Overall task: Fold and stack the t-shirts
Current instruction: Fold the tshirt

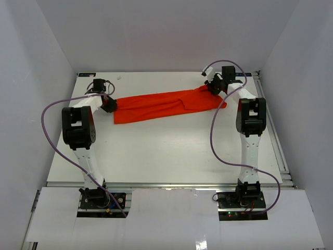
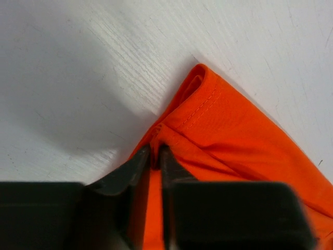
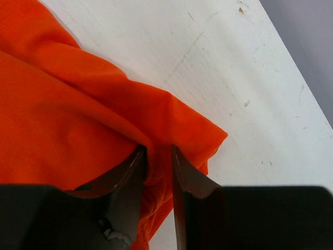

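The orange-red t-shirt [image 1: 166, 105] lies as a long narrow band across the far part of the table, stretched between my two grippers. My left gripper [image 1: 110, 105] is opening at its left end; in the left wrist view the jaws [image 2: 156, 151] stand slightly apart around a hemmed corner of the t-shirt [image 2: 229, 135]. My right gripper [image 1: 214, 86] is opening at its right end; in the right wrist view the jaws [image 3: 158, 156] stand slightly apart around a bunched fold of the t-shirt [image 3: 67, 114], with a corner sticking out past them.
The white table [image 1: 166, 151] has grey walls on three sides. Purple cables [image 1: 49, 125] loop from both arms. A rail [image 1: 276, 140] runs along the table's right edge.
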Available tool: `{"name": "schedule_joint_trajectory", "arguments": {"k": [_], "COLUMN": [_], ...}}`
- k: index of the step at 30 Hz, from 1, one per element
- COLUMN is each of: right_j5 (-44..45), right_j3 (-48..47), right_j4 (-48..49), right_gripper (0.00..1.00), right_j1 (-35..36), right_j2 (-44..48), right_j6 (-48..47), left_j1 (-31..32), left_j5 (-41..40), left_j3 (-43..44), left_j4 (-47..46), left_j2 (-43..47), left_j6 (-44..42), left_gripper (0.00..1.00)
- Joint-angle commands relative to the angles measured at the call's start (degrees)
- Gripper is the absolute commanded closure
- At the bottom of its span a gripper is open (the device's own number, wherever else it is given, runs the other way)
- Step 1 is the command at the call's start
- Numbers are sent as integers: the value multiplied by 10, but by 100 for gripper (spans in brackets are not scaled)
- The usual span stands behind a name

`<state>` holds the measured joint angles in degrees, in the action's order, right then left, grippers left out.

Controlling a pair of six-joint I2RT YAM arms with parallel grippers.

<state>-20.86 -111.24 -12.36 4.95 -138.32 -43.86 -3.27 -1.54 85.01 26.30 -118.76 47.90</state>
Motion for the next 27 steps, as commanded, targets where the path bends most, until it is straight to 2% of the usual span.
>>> {"name": "schedule_joint_trajectory", "arguments": {"k": [1, 5, 8, 9, 14, 15, 20, 22, 27], "right_j5": [10, 1, -6, -4, -30, -37, -95, -84, -109], "right_j3": [-7, 4, 10, 13, 10, 11, 30, 31, 36], "right_j4": [22, 31, 33, 34, 5, 3, -10, -15, -27], "right_gripper": [66, 58, 50, 45, 29, 24, 16, 11, 2], "right_j1": [-1, -6, -11, -14, -27, -35, -61, -63, -65], "right_j2": [8, 38, 60, 66, 89, 90, 104, 100, 80], "right_j6": [10, 40, 79, 91, 164, 179, 268, 328, 425], "left_j1": [-6, -6, -6, -6, -9, -10, -20, -23, -27], "left_j5": [-20, -14, -15, -14, -10, -7, 52, 75, 98], "left_j3": [5, 23, 31, 31, 17, 6, -41, -75, -147], "left_j4": [7, 5, -1, -5, -21, -24, -52, -72, -95], "left_j2": [38, 61, 86, 92, 135, 141, 201, 224, 301], "left_j6": [6, 6, -3, -6, -64, -71, -135, -141, -140], "left_gripper": [71, 46, 34, 31, 14, 13, 9, 2, 2]}}
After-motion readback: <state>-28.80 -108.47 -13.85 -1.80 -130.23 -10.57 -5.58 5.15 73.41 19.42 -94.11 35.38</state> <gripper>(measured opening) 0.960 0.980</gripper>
